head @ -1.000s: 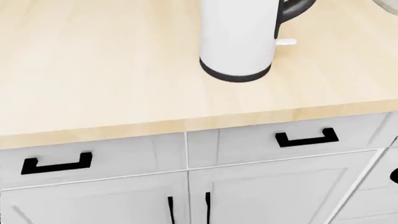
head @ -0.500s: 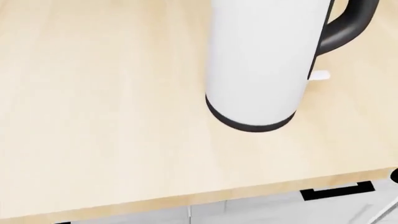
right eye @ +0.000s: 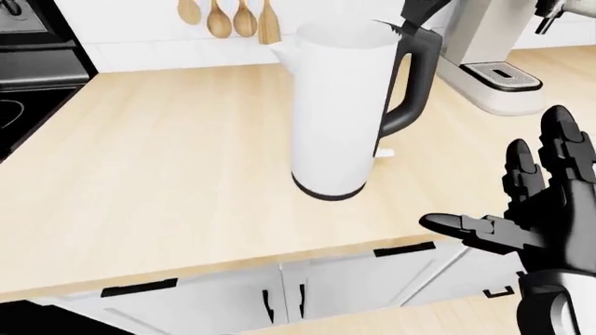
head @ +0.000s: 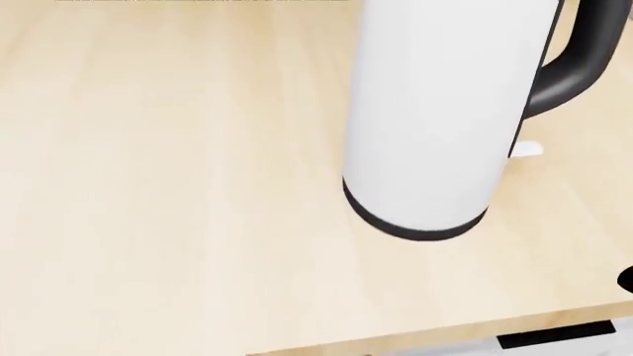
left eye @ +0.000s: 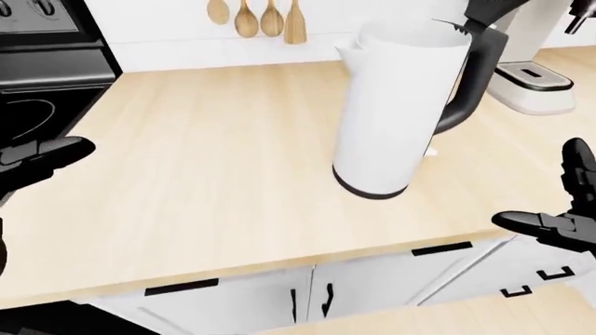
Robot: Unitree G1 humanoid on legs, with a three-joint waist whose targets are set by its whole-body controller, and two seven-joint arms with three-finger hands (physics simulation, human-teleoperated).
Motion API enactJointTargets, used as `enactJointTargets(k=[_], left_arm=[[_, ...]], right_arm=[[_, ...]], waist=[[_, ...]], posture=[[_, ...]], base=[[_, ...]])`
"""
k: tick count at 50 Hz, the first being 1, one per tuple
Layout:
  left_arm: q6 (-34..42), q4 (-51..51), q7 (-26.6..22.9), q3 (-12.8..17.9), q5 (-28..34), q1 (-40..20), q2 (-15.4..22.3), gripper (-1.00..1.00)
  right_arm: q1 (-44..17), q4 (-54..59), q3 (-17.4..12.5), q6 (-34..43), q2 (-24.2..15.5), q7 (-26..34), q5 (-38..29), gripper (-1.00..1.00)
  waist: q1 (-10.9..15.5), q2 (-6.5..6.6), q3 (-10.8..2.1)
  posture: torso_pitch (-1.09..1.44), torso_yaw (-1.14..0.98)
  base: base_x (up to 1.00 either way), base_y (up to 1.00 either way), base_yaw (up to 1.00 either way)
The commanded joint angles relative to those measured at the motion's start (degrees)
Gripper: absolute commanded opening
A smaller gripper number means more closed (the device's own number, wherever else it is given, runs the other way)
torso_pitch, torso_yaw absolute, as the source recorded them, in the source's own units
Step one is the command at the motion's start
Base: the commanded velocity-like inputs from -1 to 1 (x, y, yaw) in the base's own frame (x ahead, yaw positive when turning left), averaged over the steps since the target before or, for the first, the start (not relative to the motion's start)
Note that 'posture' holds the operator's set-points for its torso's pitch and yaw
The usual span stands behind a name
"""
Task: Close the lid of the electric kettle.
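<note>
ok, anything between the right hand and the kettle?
No. In the right-eye view the right hand hangs open off the counter's edge, and only bare wooden counter lies between it and the kettle. The coffee machine stands off that line.

Head camera advanced toward the counter [head: 178, 222].
Across the head views the whole picture shifts, so the camera has moved, not the objects: the white kettle [head: 435, 111] grows larger and sits lower and further right, its black base ring dropping toward mid-frame. The drawer fronts and black handles have slid off the bottom edge; only one handle [head: 554, 337] remains, at lower right.
</note>
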Motion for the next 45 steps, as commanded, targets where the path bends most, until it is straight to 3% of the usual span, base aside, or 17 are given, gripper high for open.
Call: enactJointTargets(k=[1,23,32,45], left_arm=[[-1.7,-1.4,-0.2,0.9,0.1,-1.1,1.2,1.00],[-2.0,-2.8,-2.4,1.9,2.1,-0.5,1.5,1.00],[-2.8,-2.4,-3.7,1.2,4.3,-0.6,1.0,1.00],[-2.0,-3.0,-3.7,1.3,4.3,-0.7,0.6,1.00]], right_arm=[[-0.9,-1.8,-0.8,-1.2,-1.0,-0.1,0.3,1.00],[-1.2,-2.2,-0.1,-0.9,-0.9,-0.6,0.2,1.00],[-1.3,-2.2,0.2,-0.9,-0.9,-0.8,0.1,1.00],[-0.8,-1.7,1.1,-2.0,-0.2,-0.3,-0.9,1.00]], waist=[[0.0,0.25,-0.85],[0.8,-0.07,-1.17],[0.8,0.00,-3.65],[0.6,0.25,-8.77]], posture=[[0.00,0.00],[-0.01,0.00],[-0.09,0.00],[-0.22,0.00]], base=[[0.00,0.00,0.00],[0.00,0.00,0.00],[0.00,0.00,0.00],[0.00,0.00,0.00]])
